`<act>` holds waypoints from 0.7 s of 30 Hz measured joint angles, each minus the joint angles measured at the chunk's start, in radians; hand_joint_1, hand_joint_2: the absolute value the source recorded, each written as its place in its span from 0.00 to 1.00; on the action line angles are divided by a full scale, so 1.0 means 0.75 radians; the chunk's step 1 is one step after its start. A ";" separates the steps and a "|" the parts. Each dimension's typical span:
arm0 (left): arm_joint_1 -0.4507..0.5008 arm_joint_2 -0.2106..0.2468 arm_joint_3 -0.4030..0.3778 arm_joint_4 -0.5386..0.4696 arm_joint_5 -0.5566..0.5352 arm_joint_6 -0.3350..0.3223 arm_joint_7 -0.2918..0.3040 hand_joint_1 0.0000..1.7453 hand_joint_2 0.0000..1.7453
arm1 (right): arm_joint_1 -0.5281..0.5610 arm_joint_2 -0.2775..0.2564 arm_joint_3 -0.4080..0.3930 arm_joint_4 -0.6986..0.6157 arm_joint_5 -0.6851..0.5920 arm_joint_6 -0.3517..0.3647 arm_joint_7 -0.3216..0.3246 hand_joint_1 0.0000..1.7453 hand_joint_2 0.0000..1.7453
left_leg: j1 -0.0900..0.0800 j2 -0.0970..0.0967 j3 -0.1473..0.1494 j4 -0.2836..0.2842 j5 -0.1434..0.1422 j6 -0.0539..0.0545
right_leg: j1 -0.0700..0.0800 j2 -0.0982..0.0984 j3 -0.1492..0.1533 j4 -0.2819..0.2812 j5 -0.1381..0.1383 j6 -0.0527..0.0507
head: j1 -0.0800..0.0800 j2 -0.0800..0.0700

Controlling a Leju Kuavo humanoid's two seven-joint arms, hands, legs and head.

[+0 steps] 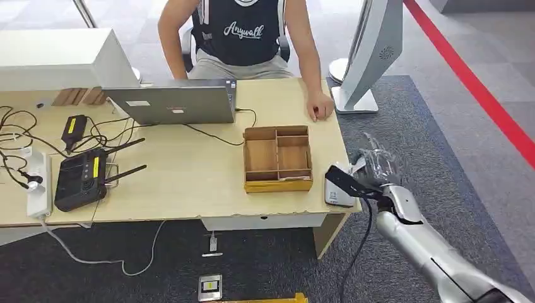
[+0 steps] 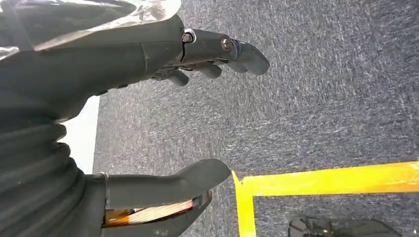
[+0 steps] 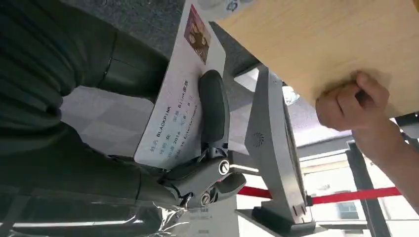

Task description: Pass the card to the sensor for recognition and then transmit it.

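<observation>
My right hand (image 1: 376, 165), wrapped in clear film, hovers just off the table's front right corner. It holds a white card (image 3: 174, 114) with black print and a small picture, the index finger pressed across its face. A flat white device (image 1: 336, 194), seemingly the sensor, lies on that corner just left of the hand, and its edge (image 3: 217, 5) lies past the card's far end. My left hand (image 2: 99, 64) hangs over grey carpet with thumb and fingers apart and nothing between them.
A person sits behind the table with a fist (image 1: 320, 107) resting near its right edge. A wooden divided tray (image 1: 277, 158), a laptop (image 1: 173, 104), a black router (image 1: 82, 180) and cables are on the table. A white standing panel (image 1: 372, 57) is on the floor at the right.
</observation>
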 joint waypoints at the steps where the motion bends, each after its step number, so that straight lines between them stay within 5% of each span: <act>1: 0.000 -0.001 0.000 0.000 0.000 0.000 0.002 0.00 1.00 | 0.005 0.003 0.000 0.005 -0.001 0.000 -0.004 1.00 1.00 | 0.000 0.000 0.000 0.000 0.000 0.000 | 0.000 0.000 0.000 0.000 0.000 0.000 | 0.000 0.000; 21: -0.001 -0.003 0.000 0.000 -0.011 -0.001 -0.011 0.00 1.00 | 0.083 0.053 0.003 0.103 -0.046 -0.005 -0.030 1.00 1.00 | 0.000 0.001 0.001 0.000 0.000 0.000 | 0.000 0.001 0.000 0.000 0.000 0.000 | 0.000 0.000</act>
